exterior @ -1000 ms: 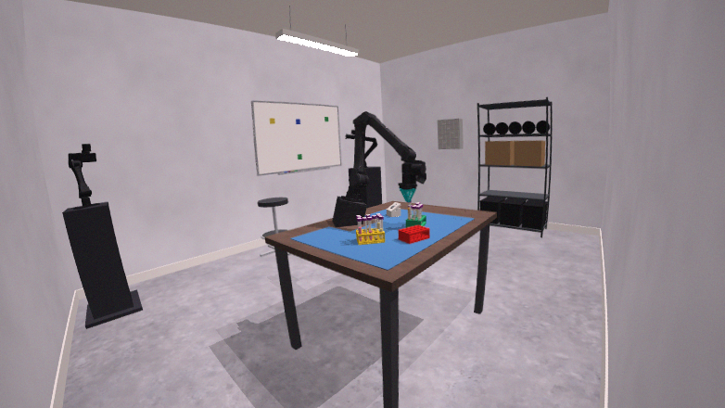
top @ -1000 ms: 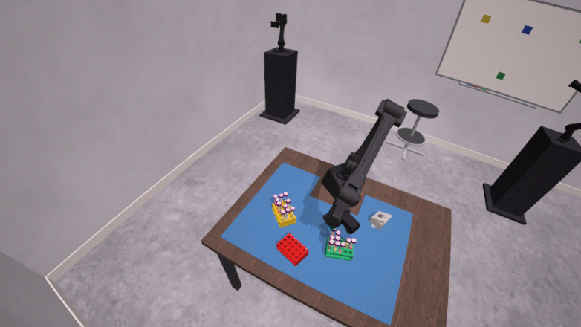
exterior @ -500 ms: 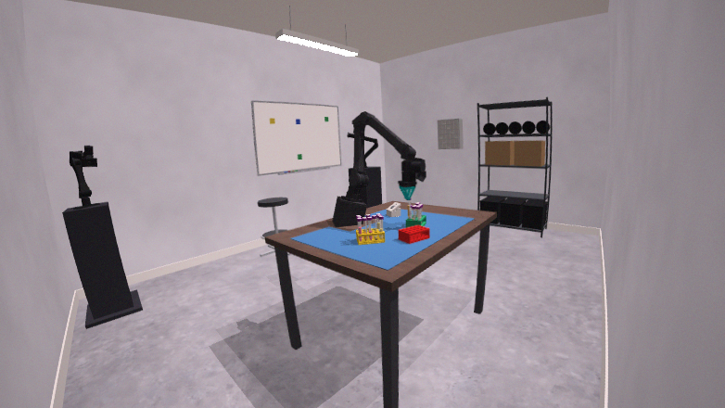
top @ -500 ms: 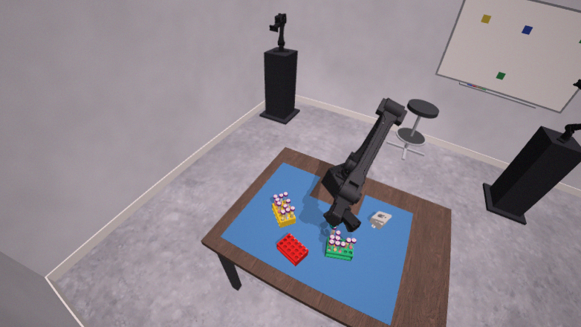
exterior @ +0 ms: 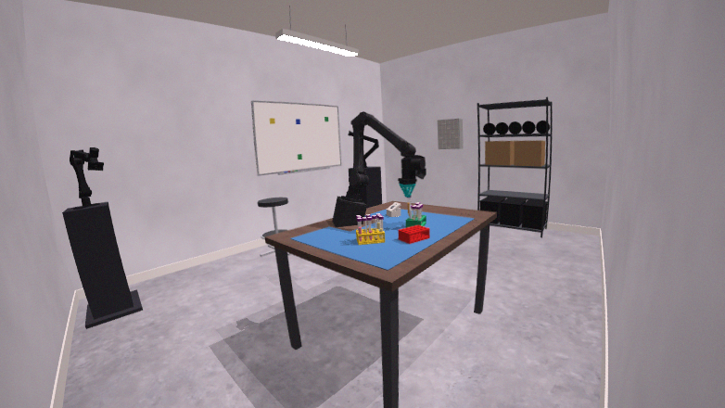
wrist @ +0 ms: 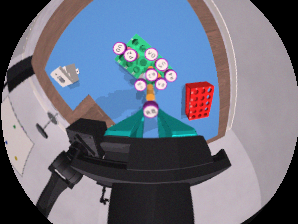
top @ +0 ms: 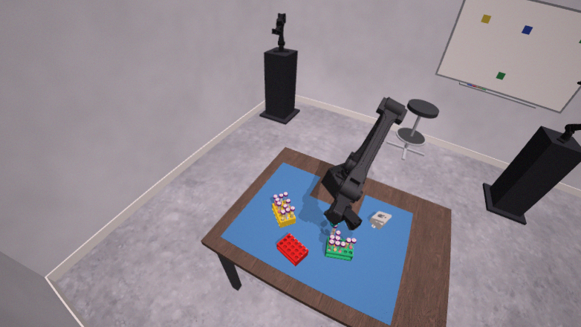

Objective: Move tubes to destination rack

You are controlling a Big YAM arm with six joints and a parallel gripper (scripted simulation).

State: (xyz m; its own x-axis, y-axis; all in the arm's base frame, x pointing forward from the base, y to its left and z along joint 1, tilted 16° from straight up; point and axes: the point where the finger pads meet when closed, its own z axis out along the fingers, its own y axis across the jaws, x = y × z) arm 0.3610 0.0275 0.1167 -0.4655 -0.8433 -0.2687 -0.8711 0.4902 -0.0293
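Note:
My gripper [top: 333, 224] hangs above the near-base edge of the green rack RA [top: 343, 250] and is shut on a tube [wrist: 150, 111] with a purple-rimmed white cap. The tube hangs clear above the rack, and I cannot read its cap ID. In the wrist view the teal fingers flank the cap, with RA [wrist: 143, 63] and its several capped tubes just beyond. The yellow rack RB [top: 279, 214] stands to the left with several tubes in it. From the exterior view the gripper [exterior: 406, 190] is well above RA [exterior: 415, 220].
The red rack QR [top: 292, 248] is empty and stands between RB and RA, toward the table's front; it also shows in the wrist view [wrist: 198, 100]. The white DONE button box [top: 380, 218] sits on the mat right of the arm. The arm's base stands at the table's back edge.

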